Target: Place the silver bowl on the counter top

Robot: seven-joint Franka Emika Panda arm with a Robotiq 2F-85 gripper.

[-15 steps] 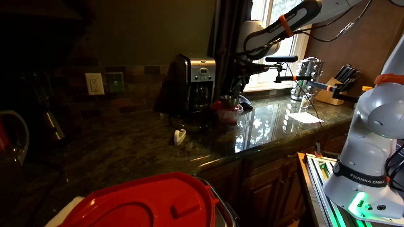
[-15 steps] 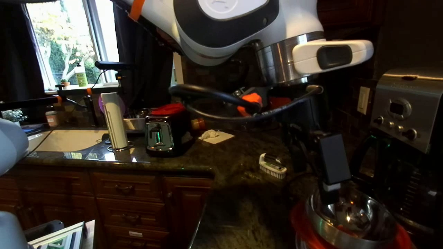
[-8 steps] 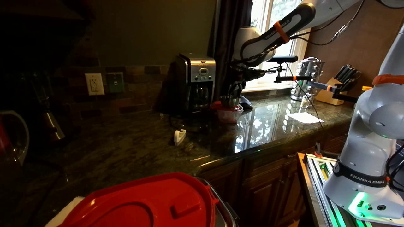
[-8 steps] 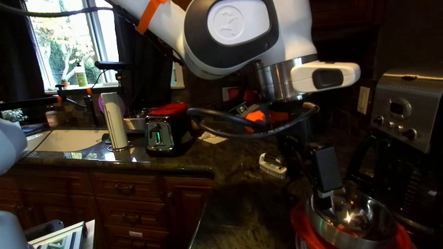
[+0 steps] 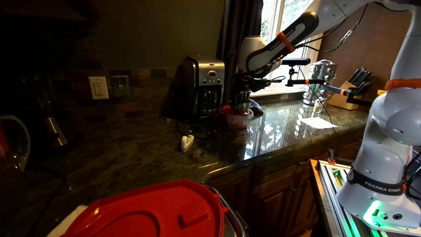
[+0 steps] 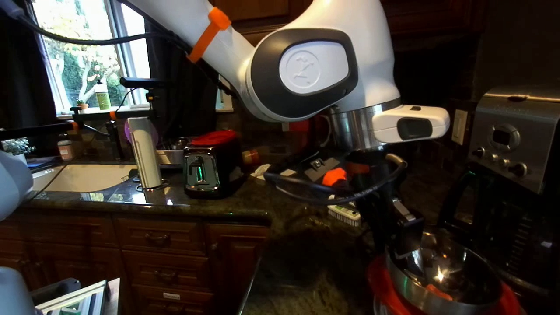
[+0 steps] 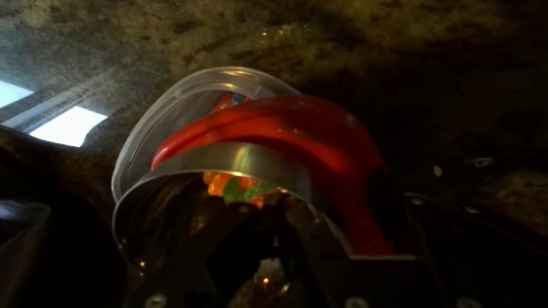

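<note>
the silver bowl [image 6: 455, 278] sits over a red lid [image 7: 274, 119] and a clear container [image 5: 237, 121], which stands on the desk [image 5: 138, 158] just beside the coffee maker [image 5: 210, 79]. the bowl's mouth faces up, so its shiny inside shows; its rim is round, about as wide one way as another, and any slight lean is hard to judge. in the wrist view orange and green pieces [image 7: 233, 188] show within the rim. the hand [image 6: 400, 251] points down, with a dark finger past the rim, inside the bowl. how far open it is i cannot tell, the fingers being dark and partly hidden; nor can i tell whether they press on the metal. a white brush [image 6: 344, 216] lies on the desk, well apart from the bowl, its bristles turned down.
</note>
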